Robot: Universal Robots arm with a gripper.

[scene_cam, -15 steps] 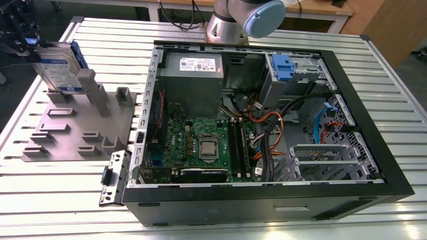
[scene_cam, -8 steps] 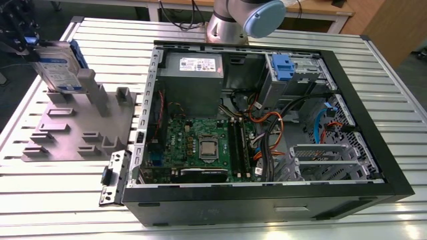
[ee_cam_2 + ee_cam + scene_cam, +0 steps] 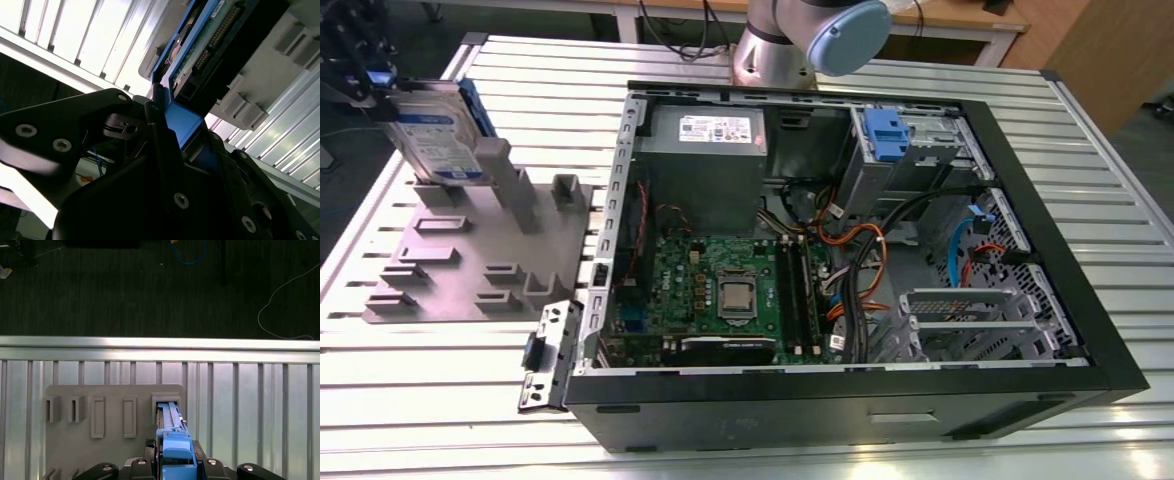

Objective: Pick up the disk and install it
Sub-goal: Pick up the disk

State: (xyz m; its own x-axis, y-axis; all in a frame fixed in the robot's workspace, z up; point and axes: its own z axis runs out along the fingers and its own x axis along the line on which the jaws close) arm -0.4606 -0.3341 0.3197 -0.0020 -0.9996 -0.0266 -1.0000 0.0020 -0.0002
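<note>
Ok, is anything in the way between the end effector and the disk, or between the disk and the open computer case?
Nothing between them: the end effector grips the disk by its blue rail. Toward the computer case, upright pegs on the grey plate and the case's side wall stand between. The case lies open upward.

The place is a robotics lab or workshop. A slatted aluminium-profile table (image 3: 1121, 200) carries an opened computer case (image 3: 1087, 330) with its circuit board (image 3: 720, 280) and wiring exposed, and a robot arm (image 3: 781, 50) is mounted at the table's edge behind the case. A grey moulded fixture plate (image 3: 454, 260) lies beside the case, a wooden desk (image 3: 947, 12) stands beyond the table, and loose cables (image 3: 260, 317) trail over dark flooring.
</note>
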